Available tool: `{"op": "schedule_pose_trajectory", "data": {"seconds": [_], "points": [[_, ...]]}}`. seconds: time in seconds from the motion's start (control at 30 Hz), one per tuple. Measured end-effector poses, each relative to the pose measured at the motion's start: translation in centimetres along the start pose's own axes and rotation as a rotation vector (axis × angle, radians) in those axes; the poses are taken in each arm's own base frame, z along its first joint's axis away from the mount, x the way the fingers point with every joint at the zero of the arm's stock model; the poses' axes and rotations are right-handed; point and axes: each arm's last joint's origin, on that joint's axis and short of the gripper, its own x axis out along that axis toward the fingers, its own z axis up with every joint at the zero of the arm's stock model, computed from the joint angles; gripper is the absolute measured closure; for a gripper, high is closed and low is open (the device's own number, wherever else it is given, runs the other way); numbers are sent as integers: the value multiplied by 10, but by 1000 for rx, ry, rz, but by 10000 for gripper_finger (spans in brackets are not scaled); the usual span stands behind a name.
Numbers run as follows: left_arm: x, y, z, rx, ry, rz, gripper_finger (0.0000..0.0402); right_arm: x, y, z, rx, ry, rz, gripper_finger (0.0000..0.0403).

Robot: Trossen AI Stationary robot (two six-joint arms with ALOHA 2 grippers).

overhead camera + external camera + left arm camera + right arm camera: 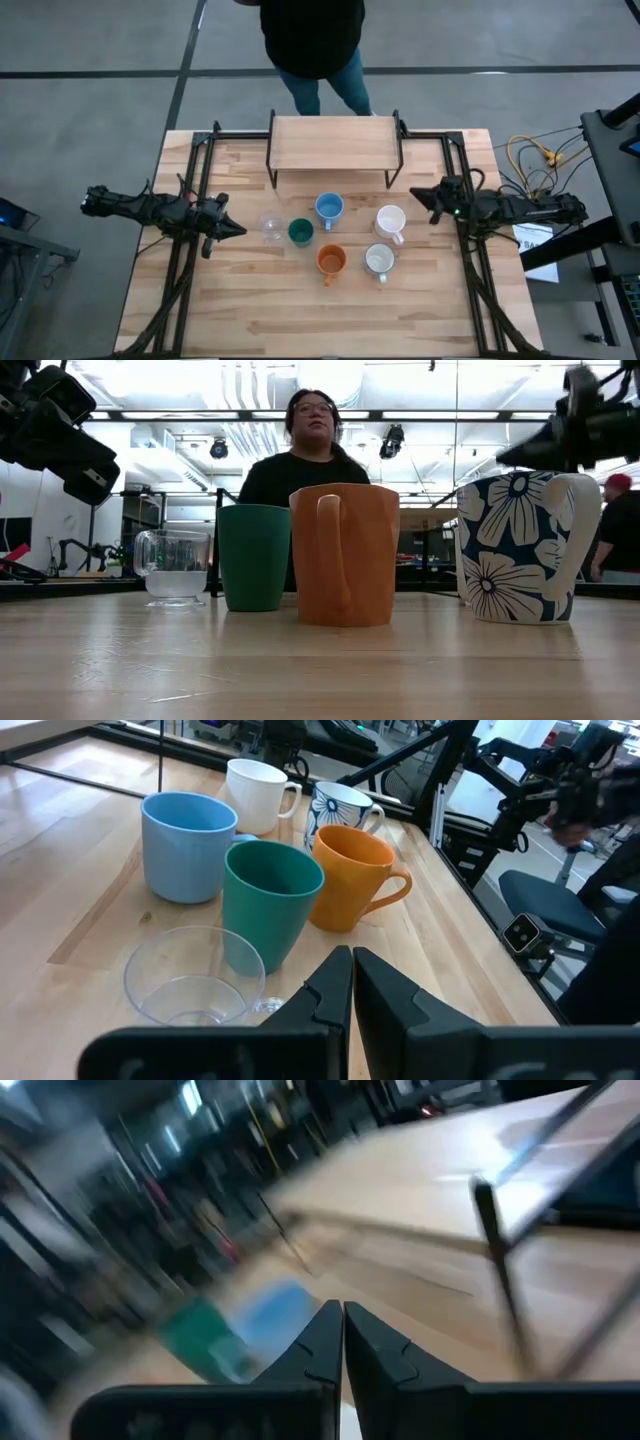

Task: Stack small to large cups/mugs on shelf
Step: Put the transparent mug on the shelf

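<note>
Six cups stand upright on the table in front of the shelf [333, 145]: a clear glass [270, 228], a dark green cup [300, 232], a light blue mug [329, 208], an orange mug [331, 261], a white mug [390, 221] and a flower-patterned mug [379, 260]. The shelf's plank rests on thin black legs at the far edge. My left gripper [236, 229] is shut, above the table just left of the glass. My right gripper [417, 194] is shut, right of the white mug. Both hold nothing.
A person in dark clothes [315, 45] stands behind the table's far edge, just past the shelf. Black frame rails [190, 200] run along both sides of the table. The near half of the tabletop [320, 320] is bare wood.
</note>
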Motion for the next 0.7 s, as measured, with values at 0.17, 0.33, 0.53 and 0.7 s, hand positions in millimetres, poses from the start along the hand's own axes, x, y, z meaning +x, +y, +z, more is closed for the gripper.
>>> {"op": "schedule_pose_trajectory", "data": {"seconds": [0.17, 0.33, 0.53, 0.7], "points": [[0, 0, 0, 0, 0, 0, 402, -1, 8, 16, 221, -173, 45, 394], [0, 0, 0, 0, 1, 0, 402, -7, 20, 39, 404, -370, 193, 394], [0, 0, 0, 0, 1, 1, 402, -19, 36, 72, 557, -552, 352, 394], [0, 0, 0, 0, 1, 1, 402, -23, 57, 103, 490, -590, 367, 394]]}}
